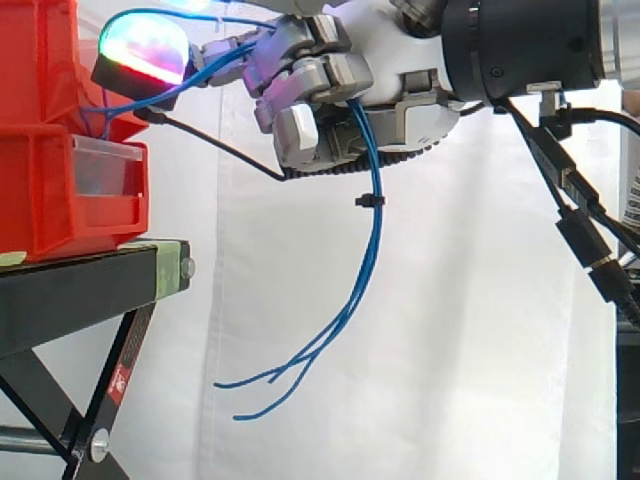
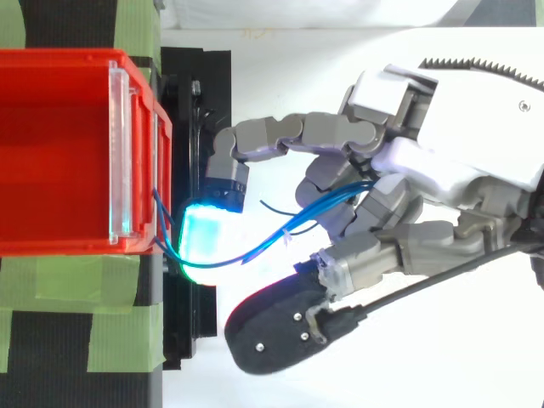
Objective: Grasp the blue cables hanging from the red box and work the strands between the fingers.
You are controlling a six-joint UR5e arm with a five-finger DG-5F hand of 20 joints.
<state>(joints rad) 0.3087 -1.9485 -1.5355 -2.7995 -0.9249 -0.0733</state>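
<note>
The blue cables [image 1: 372, 215] come out of the front of the red box [image 1: 70, 190], run right into my hand [image 1: 330, 95], and hang down below it in a bundle held by a small black tie, the loose ends fanning out low. From above, the blue cables [image 2: 255, 246] cross from the red box [image 2: 59, 153] to my hand [image 2: 399, 195]. My fingers are curled round the strands, which pass between them. One fingertip [image 1: 145, 50] glows green, blue and red close to the box front.
The red box rests on a black stand [image 1: 90, 285] with green tape [image 2: 85, 289] on its top. A clear plastic label holder [image 1: 105, 165] fronts the box. A white curtain hangs behind.
</note>
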